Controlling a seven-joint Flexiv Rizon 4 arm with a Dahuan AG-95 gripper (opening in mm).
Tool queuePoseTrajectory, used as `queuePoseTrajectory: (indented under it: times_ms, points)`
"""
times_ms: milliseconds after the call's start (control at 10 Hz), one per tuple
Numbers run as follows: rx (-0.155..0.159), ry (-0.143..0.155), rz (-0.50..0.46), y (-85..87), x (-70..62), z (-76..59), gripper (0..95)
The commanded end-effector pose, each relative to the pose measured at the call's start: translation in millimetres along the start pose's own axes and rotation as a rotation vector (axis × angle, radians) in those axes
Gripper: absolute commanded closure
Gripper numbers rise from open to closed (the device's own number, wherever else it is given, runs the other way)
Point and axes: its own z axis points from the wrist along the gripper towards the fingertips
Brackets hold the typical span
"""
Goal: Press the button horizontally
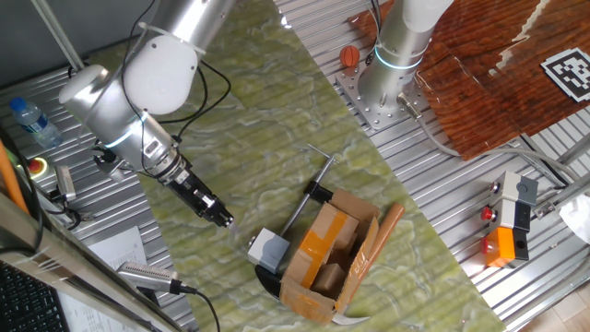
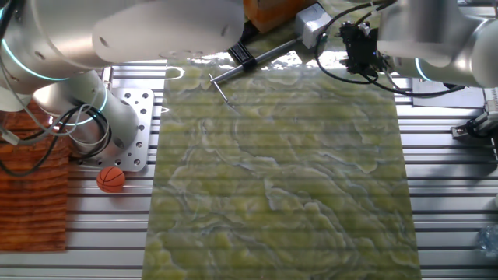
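The button [image 1: 267,247] is a small light grey cube with a white face. It sits on the green mat against the left end of an open cardboard box [image 1: 327,254]. A metal clamp bar [image 1: 309,198] runs beside them. My gripper [image 1: 224,219] points down and to the right, a short way to the left of the button and apart from it. In the other fixed view the button [image 2: 311,27] is at the top edge and the gripper [image 2: 359,48] is just to its right. No view shows the fingertips clearly.
A second arm's base [image 1: 392,65] stands at the back with an orange ball [image 1: 348,56] beside it. Orange-and-black units [image 1: 507,231] stand at the right. A round red button [image 1: 38,167] and a water bottle [image 1: 32,120] are at the left.
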Motion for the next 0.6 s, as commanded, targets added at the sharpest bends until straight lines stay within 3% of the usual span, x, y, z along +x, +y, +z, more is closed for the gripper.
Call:
queuePoseTrajectory:
  times_ms: [100, 300, 600]
  points:
    - [-0.061, 0.02, -0.021, 1.4, 2.2, -2.6, 38.0]
    - [-0.073, 0.05, -0.024, 8.1, 18.3, -4.4, 38.0]
    - [-0.105, 0.037, -0.024, 14.8, 34.6, 7.1, 38.0]
